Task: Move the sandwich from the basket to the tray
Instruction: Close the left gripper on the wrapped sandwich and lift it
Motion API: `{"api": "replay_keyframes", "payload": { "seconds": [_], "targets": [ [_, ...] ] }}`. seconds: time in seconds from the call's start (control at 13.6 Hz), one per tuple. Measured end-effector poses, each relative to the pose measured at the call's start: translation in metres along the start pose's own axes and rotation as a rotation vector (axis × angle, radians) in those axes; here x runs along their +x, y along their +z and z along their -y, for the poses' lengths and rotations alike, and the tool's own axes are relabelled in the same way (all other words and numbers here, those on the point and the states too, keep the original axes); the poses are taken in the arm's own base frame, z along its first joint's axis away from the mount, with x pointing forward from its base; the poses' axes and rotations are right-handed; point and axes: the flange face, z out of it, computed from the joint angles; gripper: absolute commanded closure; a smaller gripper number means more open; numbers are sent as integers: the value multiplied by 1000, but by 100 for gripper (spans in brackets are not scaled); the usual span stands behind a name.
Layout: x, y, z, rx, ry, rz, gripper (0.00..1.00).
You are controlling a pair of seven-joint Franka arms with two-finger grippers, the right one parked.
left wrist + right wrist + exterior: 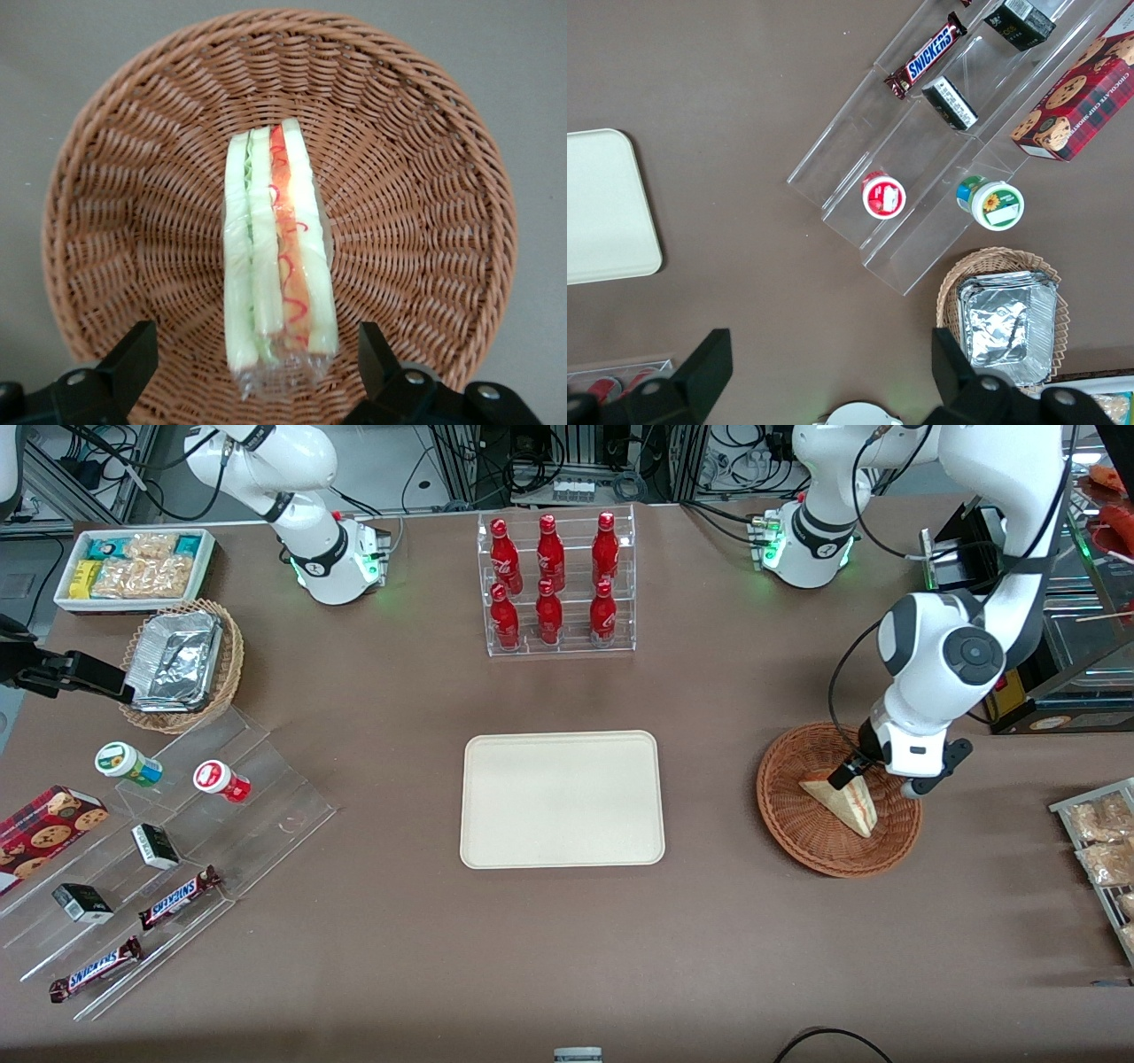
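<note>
The sandwich (846,804) is a wrapped wedge lying in the round reddish-brown basket (797,828) toward the working arm's end of the table. In the left wrist view its cut edge (279,257) shows pale bread with green, orange and red layers on the basket's weave (425,177). My left gripper (877,784) hangs low over the basket, open. Its two black fingers (133,354) stand on either side of the sandwich's near end (257,363) without touching it. The cream tray (561,798) lies bare at the table's middle, beside the basket.
A clear rack of red bottles (556,584) stands farther from the front camera than the tray. A tan wicker basket of foil packs (182,664), a white snack bin (133,567) and acrylic steps with snacks (151,850) lie toward the parked arm's end. A packet rack (1103,841) sits near the basket.
</note>
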Motion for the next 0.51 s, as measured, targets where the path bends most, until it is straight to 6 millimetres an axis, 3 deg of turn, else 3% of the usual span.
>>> {"api": "replay_keyframes", "payload": {
  "seconds": [0.15,0.22,0.37,0.51],
  "targets": [
    [0,13,-1,-8,-3,-5,1],
    [1,18,-1,-12,-4,-9,10],
    [1,27,-2,-20,-11,-16,45],
    [2,29,-2,-24,-21,-19,64]
  ]
}}
